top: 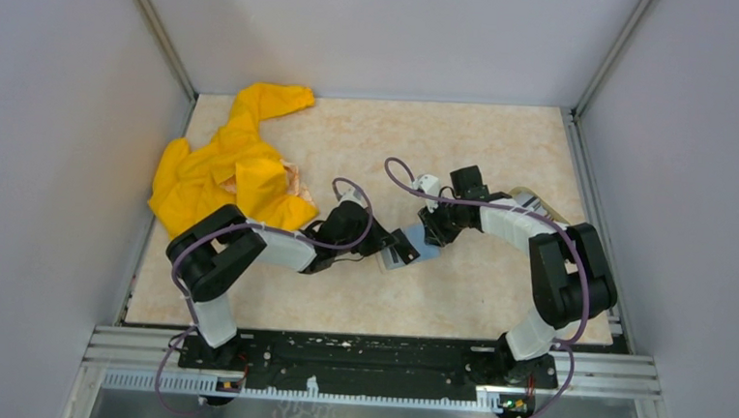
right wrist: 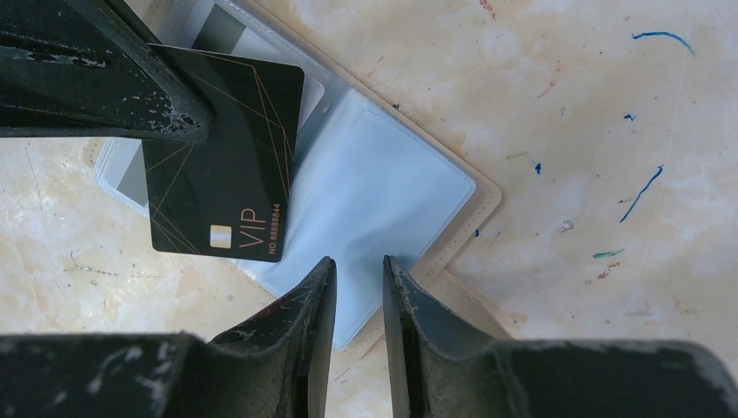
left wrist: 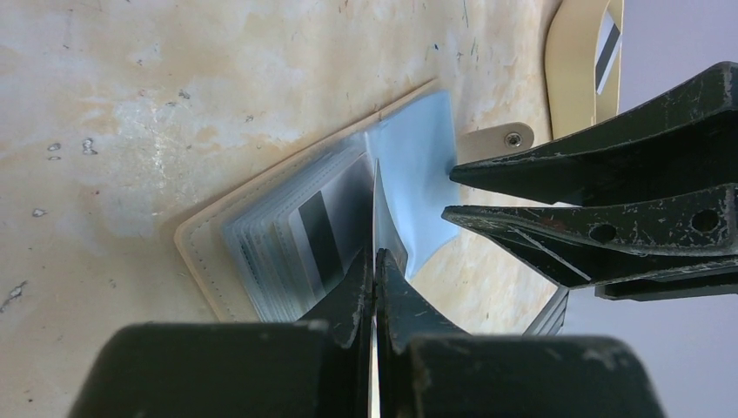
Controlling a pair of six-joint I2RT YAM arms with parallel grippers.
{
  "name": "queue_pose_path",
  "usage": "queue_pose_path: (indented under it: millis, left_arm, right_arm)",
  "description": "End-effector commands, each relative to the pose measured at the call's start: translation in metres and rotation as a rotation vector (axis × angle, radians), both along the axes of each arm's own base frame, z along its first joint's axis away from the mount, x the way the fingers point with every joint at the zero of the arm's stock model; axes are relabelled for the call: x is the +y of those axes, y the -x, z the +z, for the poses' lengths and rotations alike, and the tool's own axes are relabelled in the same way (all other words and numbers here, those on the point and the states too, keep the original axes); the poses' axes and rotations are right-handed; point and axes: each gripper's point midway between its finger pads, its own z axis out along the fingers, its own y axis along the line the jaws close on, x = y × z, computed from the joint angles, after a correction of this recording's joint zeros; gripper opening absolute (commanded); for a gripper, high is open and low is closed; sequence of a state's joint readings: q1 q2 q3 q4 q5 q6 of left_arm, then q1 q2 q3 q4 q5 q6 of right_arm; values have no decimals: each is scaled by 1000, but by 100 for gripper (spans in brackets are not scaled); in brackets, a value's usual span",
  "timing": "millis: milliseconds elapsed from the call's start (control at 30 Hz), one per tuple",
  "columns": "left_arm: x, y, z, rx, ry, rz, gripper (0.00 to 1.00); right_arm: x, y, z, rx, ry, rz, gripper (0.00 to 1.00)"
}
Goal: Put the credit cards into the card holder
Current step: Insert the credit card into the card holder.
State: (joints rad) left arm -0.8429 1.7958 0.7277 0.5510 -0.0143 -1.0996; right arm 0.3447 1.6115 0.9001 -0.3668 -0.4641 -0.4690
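Observation:
The card holder (right wrist: 383, 187) lies open on the table, tan outside, with pale blue clear sleeves; it also shows in the left wrist view (left wrist: 261, 239) and the top view (top: 423, 252). My left gripper (left wrist: 376, 254) is shut on a black credit card (right wrist: 222, 170) with gold lines and "VIP" on it. It holds the card tilted over the holder's left half, edge-on in its own view. My right gripper (right wrist: 358, 261) has its fingers a narrow gap apart. Its tips are at the near corner of the right-hand sleeve, with nothing between them.
A crumpled yellow cloth (top: 223, 171) lies at the table's back left. A cream-rimmed oval dish (left wrist: 574, 70) with a striped card in it sits beyond the holder, partly behind my right arm (top: 538, 234). Grey walls enclose the table.

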Motion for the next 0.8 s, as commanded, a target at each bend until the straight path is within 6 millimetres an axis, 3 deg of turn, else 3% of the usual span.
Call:
queue_pose_path:
  millis: [0, 333, 767]
  left_arm:
    - [-1, 4, -8, 42, -12, 7, 0]
    - [13, 1, -1, 19, -78, 54, 0]
    - [20, -18, -9, -32, -202, 88, 0]
  right_arm:
    - [9, -17, 22, -65, -33, 3, 27]
    - [10, -17, 24, -68, -34, 4, 27]
    - [9, -16, 23, -62, -33, 4, 27]
